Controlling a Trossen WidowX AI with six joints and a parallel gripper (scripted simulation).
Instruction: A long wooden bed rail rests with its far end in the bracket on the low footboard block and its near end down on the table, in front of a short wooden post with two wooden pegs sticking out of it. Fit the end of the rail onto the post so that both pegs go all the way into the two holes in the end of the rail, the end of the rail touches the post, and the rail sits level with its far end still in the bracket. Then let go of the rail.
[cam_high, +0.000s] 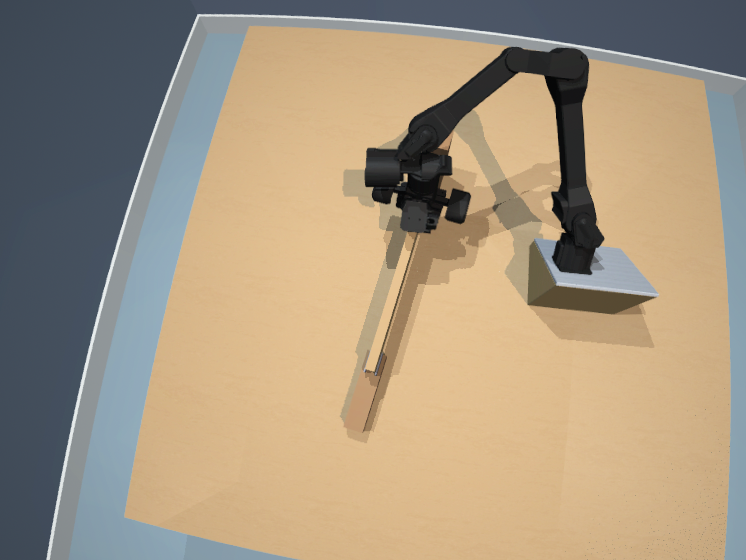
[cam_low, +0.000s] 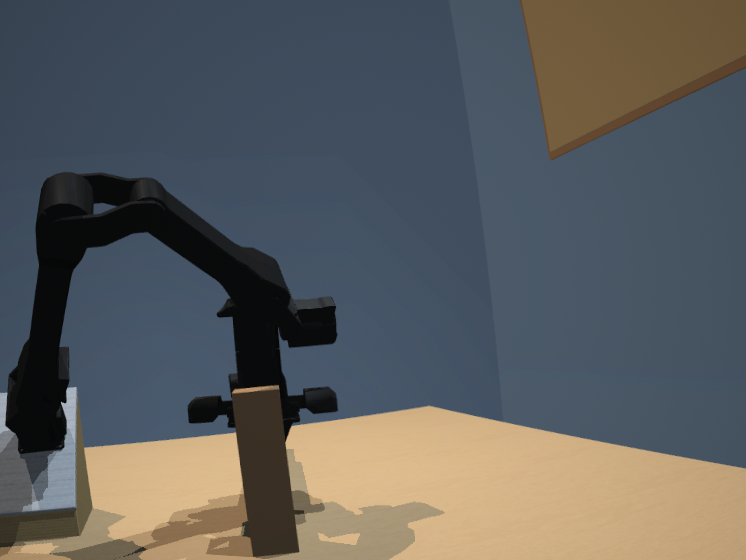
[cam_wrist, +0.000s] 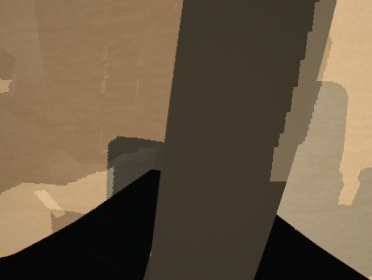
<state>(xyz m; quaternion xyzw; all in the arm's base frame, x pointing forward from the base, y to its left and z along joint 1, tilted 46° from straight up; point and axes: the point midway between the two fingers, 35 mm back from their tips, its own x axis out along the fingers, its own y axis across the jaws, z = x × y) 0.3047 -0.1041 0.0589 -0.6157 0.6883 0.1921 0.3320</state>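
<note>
The long rail (cam_high: 394, 307) (cam_wrist: 232, 100) runs from under my gripper to the low footboard block (cam_high: 360, 408). Its far end lies at the bracket (cam_high: 377, 372), whose thin edges show beside it; how deep it sits there is hard to tell. My gripper (cam_high: 421, 217) (cam_wrist: 188, 186) is shut on the rail, with one black finger on each side in the wrist view. The short post (cam_high: 448, 143) (cam_low: 265, 476) stands beyond the hand in the top view and hides the fingers and rail in the exterior view. The pegs, the holes and any gap at the post are hidden.
The arm's base stands on a grey-topped box (cam_high: 623, 274) (cam_low: 63, 476) to the right in the top view. The arm arches over the table (cam_high: 253, 289) (cam_low: 482, 482) to the rail. Shadows of the arm and rail fall around them.
</note>
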